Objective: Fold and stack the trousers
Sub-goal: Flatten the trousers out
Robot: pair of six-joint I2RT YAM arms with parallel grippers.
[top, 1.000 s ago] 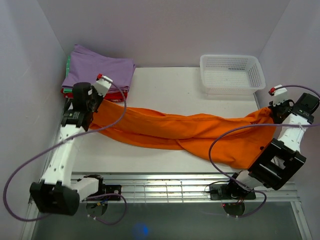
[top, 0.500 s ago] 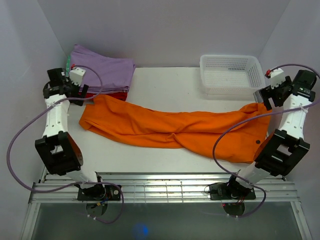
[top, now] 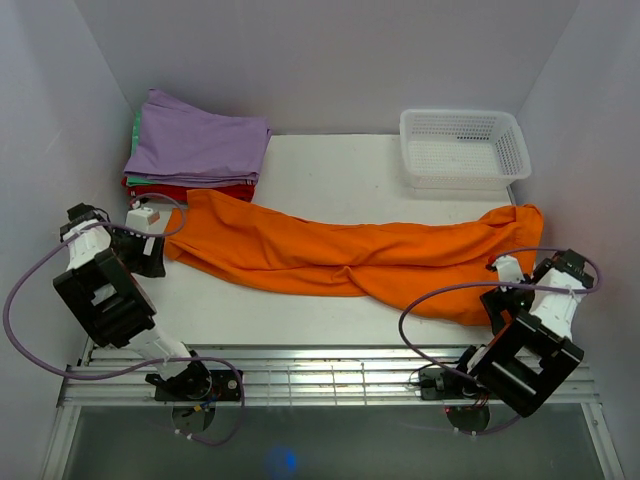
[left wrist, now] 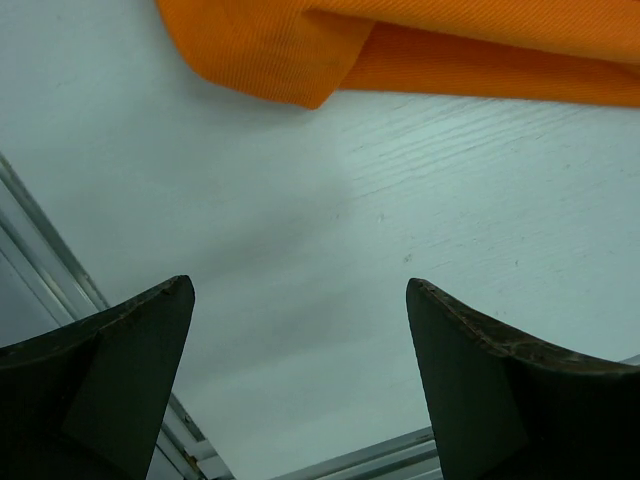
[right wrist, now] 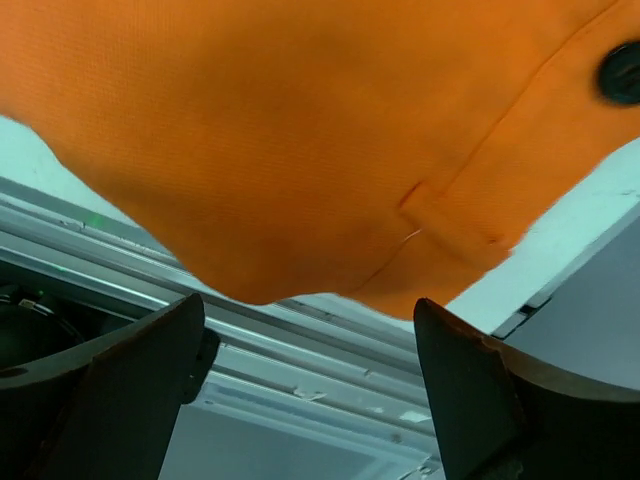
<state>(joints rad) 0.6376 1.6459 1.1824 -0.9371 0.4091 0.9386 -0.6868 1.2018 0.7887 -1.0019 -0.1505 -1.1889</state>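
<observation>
1. The white counter (top: 330, 165) sits inside lilac walls, with a slatted metal rail (top: 320, 375) along its near edge.
2. The trousers (top: 340, 255), bright orange, lie crumpled lengthwise across the counter, spanning from one end effector to the other.
3. The left end effector (left wrist: 300, 340) is spread wide, with nothing between its fingers (left wrist: 110, 370). One end of the trousers lies just ahead of it, not touching.
4. The right end effector (right wrist: 310, 380) is likewise spread and grasps nothing. Orange cloth with a dark button (right wrist: 622, 72) fills the view just beyond its fingertips; contact cannot be judged.
5. A white mesh basket (top: 460, 113) stands well beyond the right end effector, its mesh bottom visible throughout.
6. Beyond the left end effector is a folded stack: a lilac garment (top: 200, 145) on top, with red (top: 215, 187) and green (top: 133, 125) edges beneath.
</observation>
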